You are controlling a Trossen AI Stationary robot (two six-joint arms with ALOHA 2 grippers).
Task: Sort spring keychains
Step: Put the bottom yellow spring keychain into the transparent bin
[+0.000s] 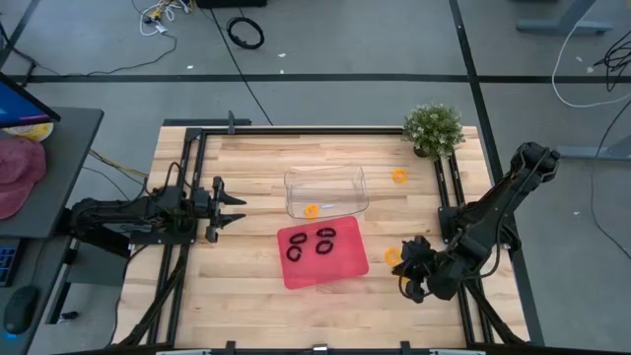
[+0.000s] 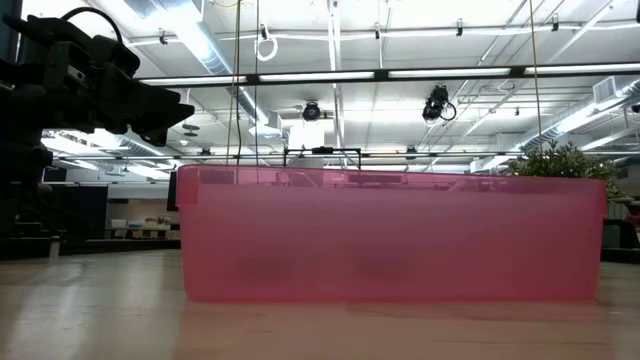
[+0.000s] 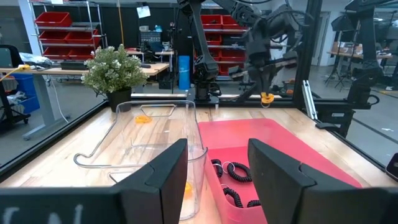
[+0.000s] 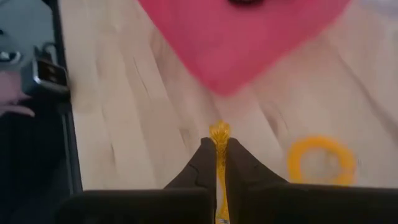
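A red tray (image 1: 340, 271) near the table's middle holds four black spring keychains (image 1: 324, 240). Just behind it stands a clear container (image 1: 347, 179) with one orange keychain (image 1: 312, 210) inside. Another orange keychain (image 1: 398, 176) lies on the table by the plant. My right gripper (image 1: 404, 262), right of the tray, is shut on an orange keychain (image 4: 219, 134). A second orange loop (image 4: 320, 160) lies on the wood beside it. At the table's left, my left gripper (image 1: 235, 205) stands open and level, with nothing between its fingers. My right gripper pinches the orange keychain between its two fingertips, and a bit of the coil (image 4: 219, 132) sticks out past them. The fingers slant down toward the table. The keychain (image 3: 267, 98) hangs below the fingers, clear of the wood.
A potted plant (image 1: 434, 128) stands at the far right corner. Black frame rails (image 1: 449, 197) run along the table's left and right sides. Bare wood lies between the tray and my right gripper. In the low view the tray's wall (image 2: 390, 235) blocks most of the scene.
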